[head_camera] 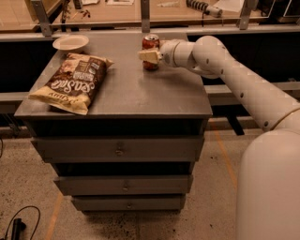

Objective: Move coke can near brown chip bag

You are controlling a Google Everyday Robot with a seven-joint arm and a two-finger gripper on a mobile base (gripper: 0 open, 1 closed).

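The coke can [151, 41], red with a silver top, stands upright at the back middle of the grey cabinet top [145, 91]. My gripper [149, 56] is around the can at its mid-height and covers its middle part; whether it touches the can cannot be told. The brown chip bag [71, 82], dark brown with white script and a cream-yellow end, lies flat on the left side of the top, well to the left of the can and the gripper.
A round beige plate [70, 43] sits at the back left corner, just behind the bag. The cabinet has drawers [119, 149] below. A rail and a workbench [140, 9] run behind the cabinet. My white arm [243, 79] reaches in from the right.
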